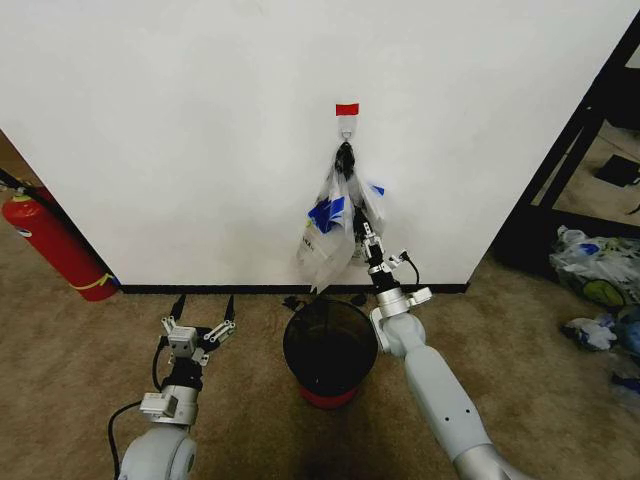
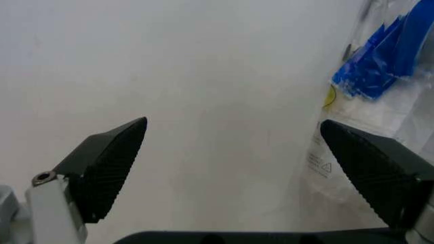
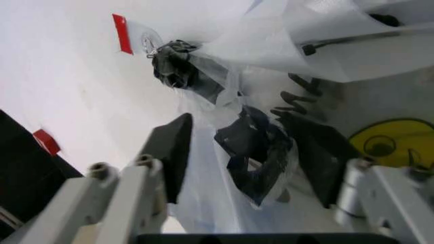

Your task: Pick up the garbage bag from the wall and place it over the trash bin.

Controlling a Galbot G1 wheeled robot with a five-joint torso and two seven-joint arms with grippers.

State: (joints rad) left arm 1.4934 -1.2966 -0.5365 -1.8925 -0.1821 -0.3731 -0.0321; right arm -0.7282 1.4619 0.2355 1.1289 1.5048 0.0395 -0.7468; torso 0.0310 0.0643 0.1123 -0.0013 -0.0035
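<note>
Right gripper (image 3: pixel 241 157) was spread around the thin see-through printed garbage bag (image 1: pixel 328 225); several bags could be pinched together. Left gripper (image 1: pixel 203 318) was spread, idle.

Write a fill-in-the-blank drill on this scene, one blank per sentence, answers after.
1. The garbage bag hangs from a hook marked with ____ tape.
2. The trash bin stands on the floor directly ____ the hanging bags.
3. The right gripper is raised to the bags, its jaws ____ around plastic.
4. The left gripper waits low, jaws ____.

Answers: red; below; open; open
</note>
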